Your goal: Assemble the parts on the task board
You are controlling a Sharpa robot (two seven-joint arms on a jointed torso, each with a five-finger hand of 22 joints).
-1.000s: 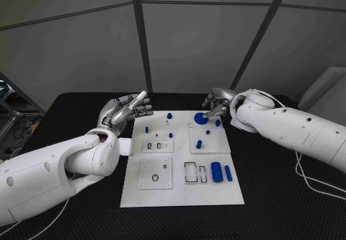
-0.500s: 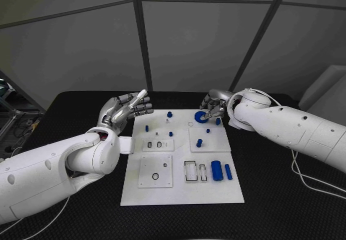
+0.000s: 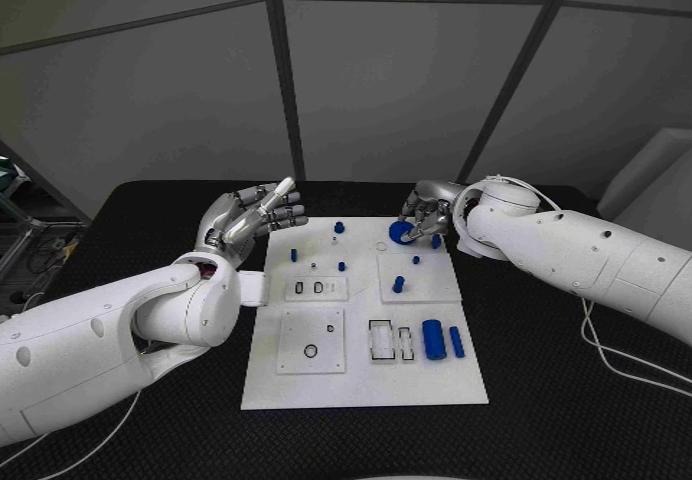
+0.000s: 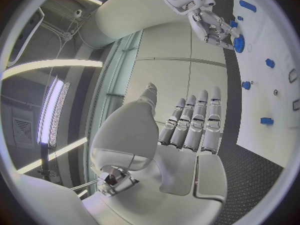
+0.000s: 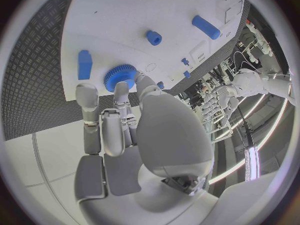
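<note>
Right robot hand (image 3: 421, 217), having descended onto the blue gear (image 3: 401, 235), is closing its fingertips around it; left robot hand (image 3: 254, 217) is hovering open, idle.

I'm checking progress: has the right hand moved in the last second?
Yes. The right hand has shifted slightly at the blue gear at the board's far edge.

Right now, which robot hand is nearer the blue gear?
Right. The right robot hand is at the blue gear, fingertips on it; the left robot hand hovers open off the board's far-left corner.
</note>
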